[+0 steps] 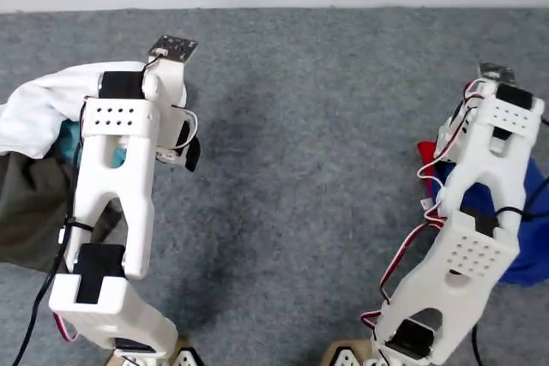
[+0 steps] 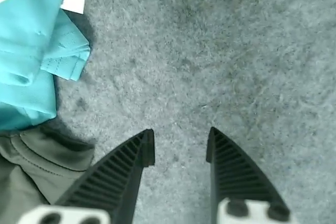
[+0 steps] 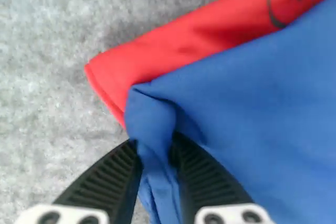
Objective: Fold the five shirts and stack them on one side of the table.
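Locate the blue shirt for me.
In the high view the blue shirt lies at the right edge of the table, over the red shirt; the right gripper pinches a fold of it.

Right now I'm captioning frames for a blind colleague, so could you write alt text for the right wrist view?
The right hand is shut on a bunched fold at the edge of a blue fabric shirt. That shirt lies on top of a red fabric shirt, both on a grey felt-like table surface.

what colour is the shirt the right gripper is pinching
Blue: the blue fabric shirt, seen best in the right wrist view.
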Robot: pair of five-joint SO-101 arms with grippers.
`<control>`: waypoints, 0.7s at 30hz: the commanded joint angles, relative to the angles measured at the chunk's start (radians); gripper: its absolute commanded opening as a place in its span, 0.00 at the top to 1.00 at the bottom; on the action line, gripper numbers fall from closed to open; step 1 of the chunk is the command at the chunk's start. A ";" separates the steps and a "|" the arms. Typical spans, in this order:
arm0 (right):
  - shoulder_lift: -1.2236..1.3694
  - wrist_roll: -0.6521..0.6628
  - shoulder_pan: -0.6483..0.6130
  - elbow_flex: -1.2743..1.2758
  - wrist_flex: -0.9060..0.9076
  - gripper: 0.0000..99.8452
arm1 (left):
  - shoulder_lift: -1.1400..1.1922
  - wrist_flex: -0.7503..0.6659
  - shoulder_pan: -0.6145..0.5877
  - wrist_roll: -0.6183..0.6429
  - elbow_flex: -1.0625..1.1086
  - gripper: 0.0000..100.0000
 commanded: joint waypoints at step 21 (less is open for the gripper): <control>-0.417 0.121 -0.128 0.066 0.326 0.77 | -0.049 -0.014 -0.359 0.086 -0.127 0.83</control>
